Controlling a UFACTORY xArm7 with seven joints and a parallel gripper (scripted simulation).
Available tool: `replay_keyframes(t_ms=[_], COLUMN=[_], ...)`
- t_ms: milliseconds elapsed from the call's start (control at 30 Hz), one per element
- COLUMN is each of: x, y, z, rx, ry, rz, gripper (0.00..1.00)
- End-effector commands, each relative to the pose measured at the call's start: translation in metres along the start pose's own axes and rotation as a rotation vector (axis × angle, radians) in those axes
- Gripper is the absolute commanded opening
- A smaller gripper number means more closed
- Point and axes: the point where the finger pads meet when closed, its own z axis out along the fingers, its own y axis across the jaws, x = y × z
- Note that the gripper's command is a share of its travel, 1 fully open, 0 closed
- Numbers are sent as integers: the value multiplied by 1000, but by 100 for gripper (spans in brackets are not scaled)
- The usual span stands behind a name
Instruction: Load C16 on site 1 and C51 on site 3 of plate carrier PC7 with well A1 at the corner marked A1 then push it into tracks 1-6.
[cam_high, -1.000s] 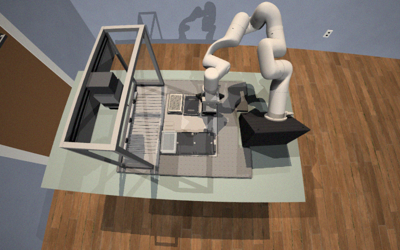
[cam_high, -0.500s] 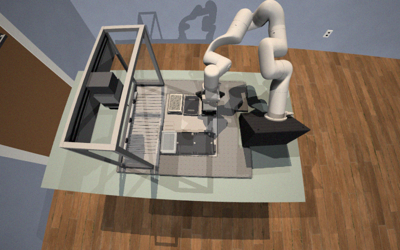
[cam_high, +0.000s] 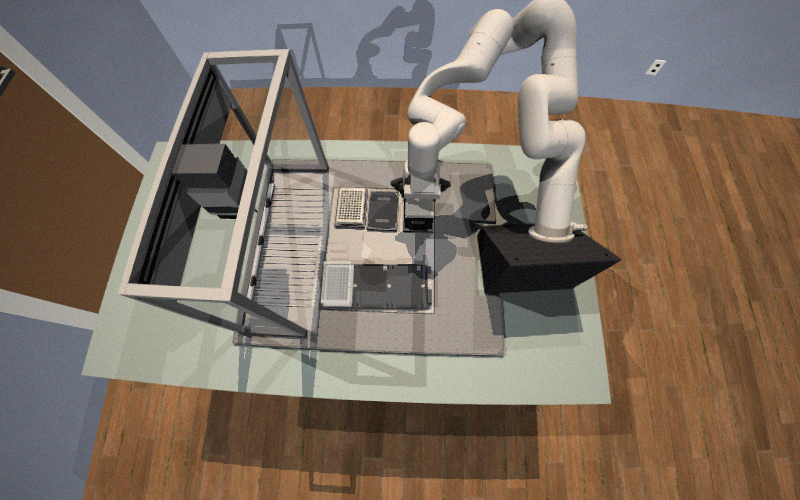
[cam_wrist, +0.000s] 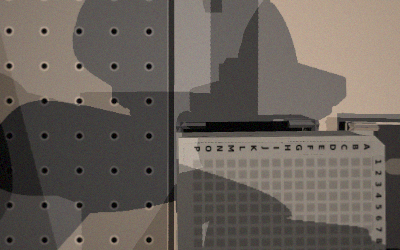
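My gripper [cam_high: 420,203] hangs over nest S1 [cam_high: 419,225], the nest nearest the arm's base, and is shut on C16. C16 [cam_wrist: 282,192] is a 384-well plate with rows A to P printed along its edge; it fills the lower right of the wrist view, raised a little above the dark nest frame [cam_wrist: 247,124]. My fingers do not show in the wrist view. Nest S2 [cam_high: 382,209] is dark and empty. C15 [cam_high: 349,206], a 96-well plate, sits in nest S3. The carrier PC7 [cam_high: 392,287] lies on the apron, with the pale block C51 [cam_high: 336,284] on its end by the rails.
The instrument frame [cam_high: 224,176] stands at the left over the loading rails [cam_high: 292,247]. The arm's black base [cam_high: 539,256] is at the right. A perforated baseplate [cam_wrist: 80,135] lies beside the nests.
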Motion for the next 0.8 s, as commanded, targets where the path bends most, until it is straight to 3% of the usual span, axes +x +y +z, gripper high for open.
replay_keyframes(t_ms=[0,433,767], x=[0,0,0], y=[1,1,1], z=[-7,-29,-30], rx=[-4,-4,-4], ry=[3,3,3], rz=[0,0,0], gripper=[0,0,0])
